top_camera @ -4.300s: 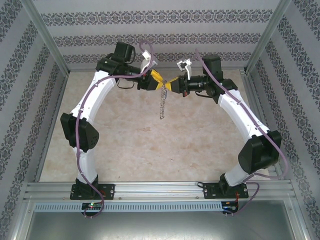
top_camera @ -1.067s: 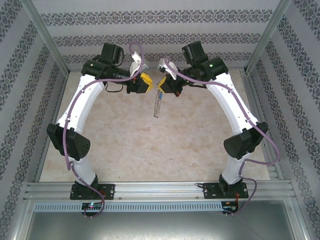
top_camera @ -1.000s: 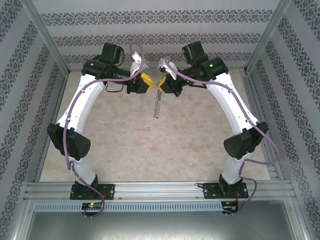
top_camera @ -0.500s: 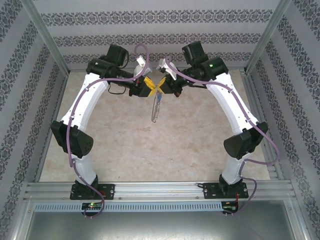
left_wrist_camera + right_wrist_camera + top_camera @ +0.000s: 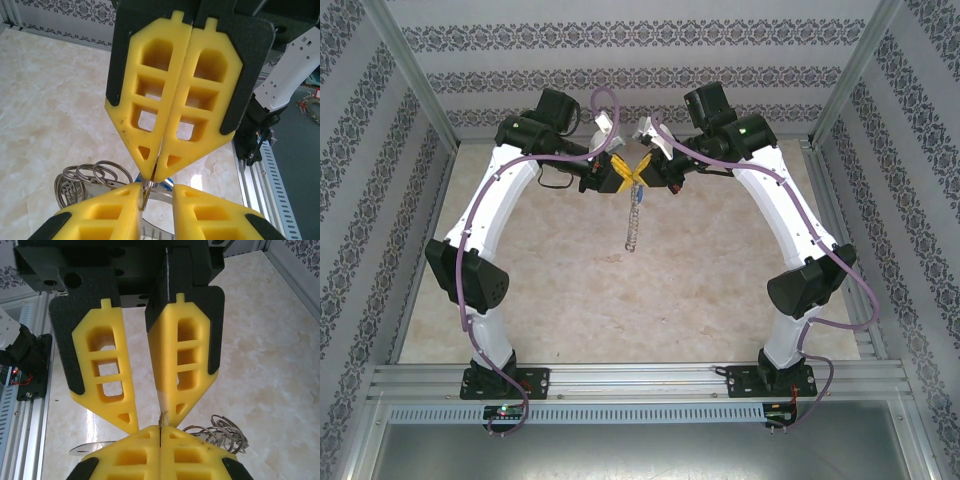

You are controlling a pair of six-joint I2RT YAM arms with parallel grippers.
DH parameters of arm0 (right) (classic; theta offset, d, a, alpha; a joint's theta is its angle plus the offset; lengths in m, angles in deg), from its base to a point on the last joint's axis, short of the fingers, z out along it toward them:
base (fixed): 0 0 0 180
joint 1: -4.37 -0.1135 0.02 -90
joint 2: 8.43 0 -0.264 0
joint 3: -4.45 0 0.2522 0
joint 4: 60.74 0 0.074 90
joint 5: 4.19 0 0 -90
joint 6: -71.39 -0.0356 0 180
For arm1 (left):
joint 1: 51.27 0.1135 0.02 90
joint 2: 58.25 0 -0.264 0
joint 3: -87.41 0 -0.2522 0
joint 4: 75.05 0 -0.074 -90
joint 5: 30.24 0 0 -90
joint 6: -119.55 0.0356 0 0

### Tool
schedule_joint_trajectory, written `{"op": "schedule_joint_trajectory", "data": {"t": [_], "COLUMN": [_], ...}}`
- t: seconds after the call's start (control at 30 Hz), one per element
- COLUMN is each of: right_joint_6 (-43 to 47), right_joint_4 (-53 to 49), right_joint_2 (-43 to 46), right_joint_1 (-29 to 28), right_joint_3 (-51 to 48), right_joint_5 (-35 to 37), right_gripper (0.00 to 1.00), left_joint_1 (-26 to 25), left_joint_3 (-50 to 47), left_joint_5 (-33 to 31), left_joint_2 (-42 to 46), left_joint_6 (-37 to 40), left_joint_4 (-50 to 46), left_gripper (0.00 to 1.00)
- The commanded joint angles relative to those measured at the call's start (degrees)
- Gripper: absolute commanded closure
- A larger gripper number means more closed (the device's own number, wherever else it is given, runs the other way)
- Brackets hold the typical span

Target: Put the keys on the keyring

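– Beige marbled counter (image 5: 720,290), patterned walls. Where is the keyring (image 5: 633,225)?
– It dangles above the counter, pinched by the clenched right end effector (image 5: 160,429). The left end effector (image 5: 157,186), slightly parted, meets it tip to tip. The blue key (image 5: 638,198) hangs just below.

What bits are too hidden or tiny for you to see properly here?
Tiny blue-headed key: top view, too small to tell if it's threaded on; left wrist view, just a blue sliver peeking above the left hand.
Silvery chain-like keyring loop: its top end is hidden where both hands meet in the top view; right wrist view, the shut right hand covers most of it.
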Motion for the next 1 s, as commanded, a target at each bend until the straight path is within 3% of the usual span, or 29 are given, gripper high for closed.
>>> {"op": "schedule_joint_trajectory", "data": {"t": [0.0, 0.23, 0.57, 0.97], "right_joint_6": [0.73, 0.60, 0.51, -0.33], "right_joint_4": [0.51, 0.50, 0.60, 1.08], "right_joint_2": [-0.46, -0.59, -0.98, -1.69], "right_joint_1": [-0.83, -1.05, -1.09, -1.36], "right_joint_3": [2.07, 2.18, 2.60, 3.57], "right_joint_5": [-3.14, -2.97, -2.80, -2.63], "right_gripper": [1.00, 1.00, 1.00, 1.00], "left_joint_1": [-0.68, -0.62, -0.69, -0.68], "left_joint_3": [1.71, 1.87, 2.06, 0.81], "left_joint_5": [2.14, 3.46, 4.80, 6.26], "left_joint_2": [-0.84, -1.02, -1.02, -0.34], "left_joint_6": [2.36, 2.99, 4.33, 3.72], "left_joint_4": [-2.96, -3.26, -4.26, -1.54], "left_gripper": [0.78, 0.82, 1.00, 1.00]}}
